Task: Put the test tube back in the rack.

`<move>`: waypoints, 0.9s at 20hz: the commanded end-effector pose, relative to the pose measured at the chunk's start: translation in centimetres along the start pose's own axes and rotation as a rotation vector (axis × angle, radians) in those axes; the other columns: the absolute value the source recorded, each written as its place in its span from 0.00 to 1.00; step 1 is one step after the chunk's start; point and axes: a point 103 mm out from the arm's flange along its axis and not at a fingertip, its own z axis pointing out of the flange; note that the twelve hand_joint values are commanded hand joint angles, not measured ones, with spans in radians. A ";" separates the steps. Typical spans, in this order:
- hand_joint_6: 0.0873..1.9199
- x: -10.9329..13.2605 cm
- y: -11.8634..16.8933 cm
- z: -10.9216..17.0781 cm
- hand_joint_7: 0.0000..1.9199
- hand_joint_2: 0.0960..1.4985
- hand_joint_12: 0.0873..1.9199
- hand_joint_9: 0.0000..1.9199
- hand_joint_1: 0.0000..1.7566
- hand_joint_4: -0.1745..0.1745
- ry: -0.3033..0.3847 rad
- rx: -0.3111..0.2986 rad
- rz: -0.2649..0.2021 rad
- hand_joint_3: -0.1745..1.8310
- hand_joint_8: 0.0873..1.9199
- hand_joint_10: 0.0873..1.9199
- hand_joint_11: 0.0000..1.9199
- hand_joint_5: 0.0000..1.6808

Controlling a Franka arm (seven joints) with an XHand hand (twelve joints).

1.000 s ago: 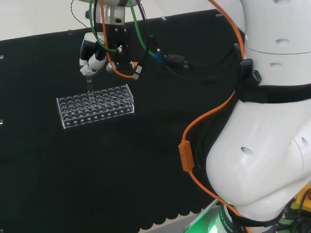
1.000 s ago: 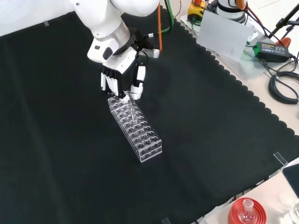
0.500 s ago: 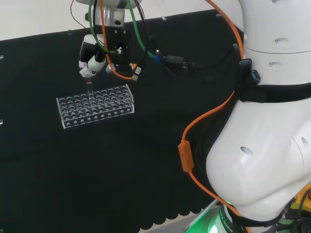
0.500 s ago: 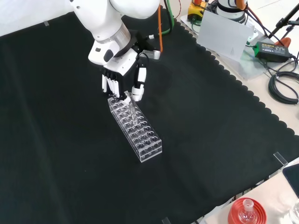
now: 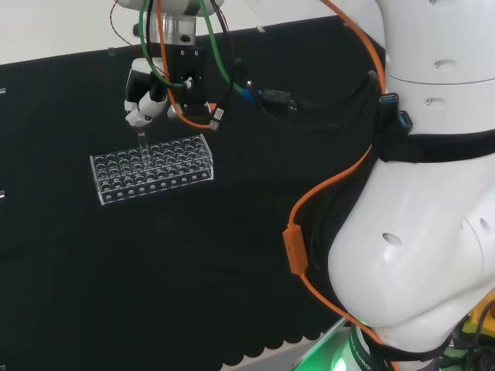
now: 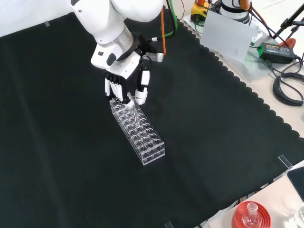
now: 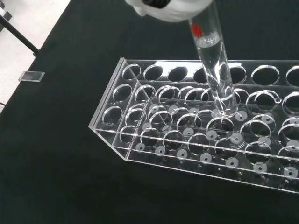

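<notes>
This is a lab: a white robot arm (image 6: 109, 19) over a counter (image 6: 213, 142) draped in black cloth, a clear rack (image 6: 137, 131) for test tubes, a flask on a red stand (image 6: 251, 214) at the counter's near corner, cables (image 6: 289, 88) and a power brick (image 6: 274, 49) along its edge.

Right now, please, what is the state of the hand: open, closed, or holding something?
Hand: shut on the test tube, fingers pinching its upper end, with its lower end inside the rack.
</notes>
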 end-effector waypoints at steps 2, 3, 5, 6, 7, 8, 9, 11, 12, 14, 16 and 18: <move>0.31 -0.4 -0.2 1.3 0.69 0.70 0.61 0.62 0.80 0.00 0.009 -0.013 -0.008 0.00 0.35 0.21 0.41 0.71; 0.31 -0.6 -0.3 1.7 0.69 0.70 0.61 0.62 0.80 0.00 0.011 -0.012 -0.009 0.00 0.35 0.21 0.41 0.71; 0.30 -0.9 -0.3 2.2 0.69 0.70 0.61 0.62 0.80 0.00 0.015 -0.007 -0.011 0.00 0.35 0.21 0.41 0.71; 0.30 -1.0 -0.3 2.3 0.69 0.70 0.61 0.62 0.80 0.00 0.017 -0.005 -0.011 0.00 0.35 0.21 0.41 0.71; 0.30 -1.1 -0.2 2.5 0.69 0.70 0.61 0.62 0.80 0.00 0.018 -0.003 -0.011 0.00 0.35 0.21 0.41 0.71; 0.30 -1.2 -0.2 2.6 0.69 0.70 0.61 0.62 0.80 0.00 0.019 -0.002 -0.011 0.00 0.35 0.21 0.41 0.71; 0.30 -1.2 -0.2 2.6 0.69 0.70 0.61 0.62 0.80 0.00 0.019 0.001 -0.011 0.00 0.35 0.21 0.41 0.71; 0.30 -1.2 -0.1 2.8 0.69 0.70 0.61 0.62 0.80 0.00 0.016 0.005 -0.014 0.00 0.35 0.21 0.41 0.71; 0.30 -1.1 0.0 2.8 0.69 0.70 0.61 0.62 0.80 0.00 0.010 0.008 -0.013 0.00 0.35 0.21 0.41 0.71; 0.30 -1.0 0.1 2.9 0.69 0.70 0.61 0.62 0.80 0.00 0.011 0.009 -0.014 0.00 0.35 0.21 0.41 0.71; 0.30 -1.0 0.1 2.9 0.69 0.70 0.61 0.62 0.80 0.00 0.011 0.013 -0.015 0.00 0.35 0.21 0.41 0.71; 0.30 -1.0 0.2 3.0 0.69 0.70 0.61 0.62 0.80 0.00 0.012 0.015 -0.019 0.00 0.35 0.21 0.41 0.71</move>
